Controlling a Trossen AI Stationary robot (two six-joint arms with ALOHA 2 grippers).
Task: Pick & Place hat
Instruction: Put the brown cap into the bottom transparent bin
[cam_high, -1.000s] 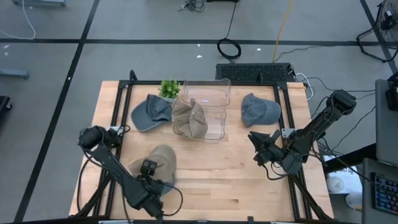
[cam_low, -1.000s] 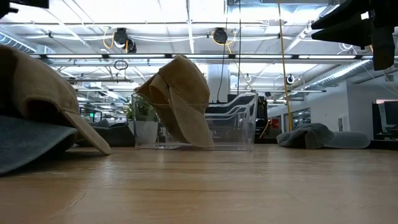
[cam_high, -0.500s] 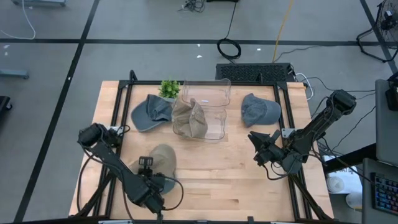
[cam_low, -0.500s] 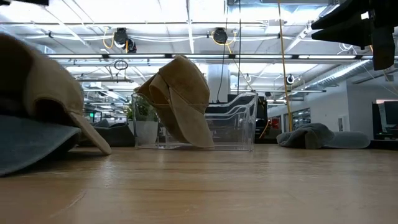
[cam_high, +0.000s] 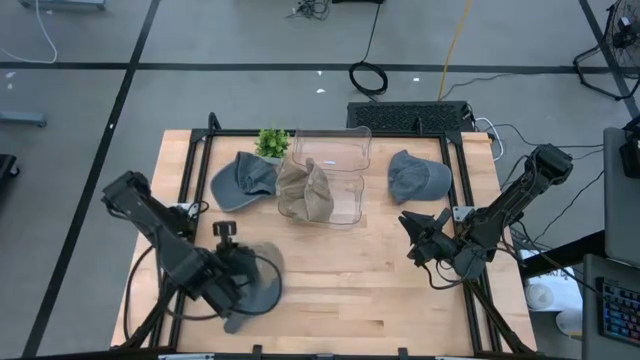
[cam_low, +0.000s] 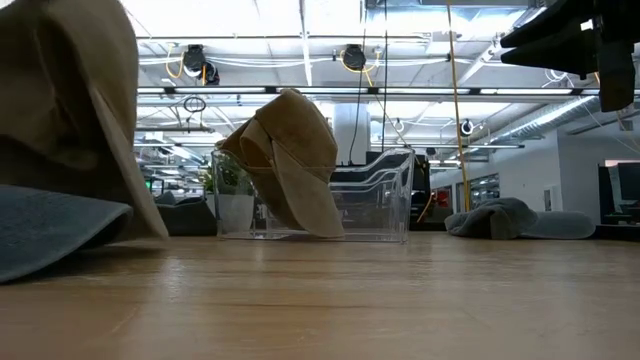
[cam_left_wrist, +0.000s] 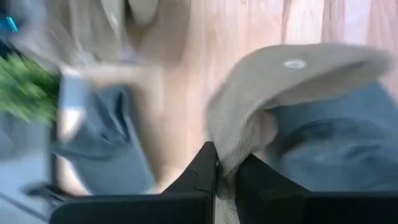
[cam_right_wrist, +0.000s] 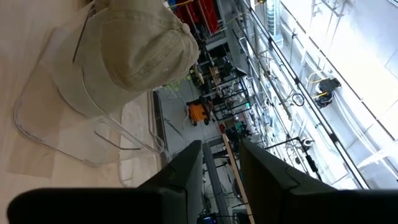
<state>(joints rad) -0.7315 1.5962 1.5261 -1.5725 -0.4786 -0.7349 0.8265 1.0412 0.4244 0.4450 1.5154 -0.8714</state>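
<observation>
Tan hat is now held clear of the grey hat beneath it; half a second earlier it lay on top, as seen from above. Left gripper is clamped tight on the tan hat's edge, fabric pinched between the fingers. In the low view the hat hangs high at the near left of the table, its brim pointing downward. Grasp is judged secure and the lift begun. Transfer toward the clear bin, where another tan hat is already draped, is judged to be the next step. Right gripper is parked at the table's right side, fingers slightly apart, nothing held.
</observation>
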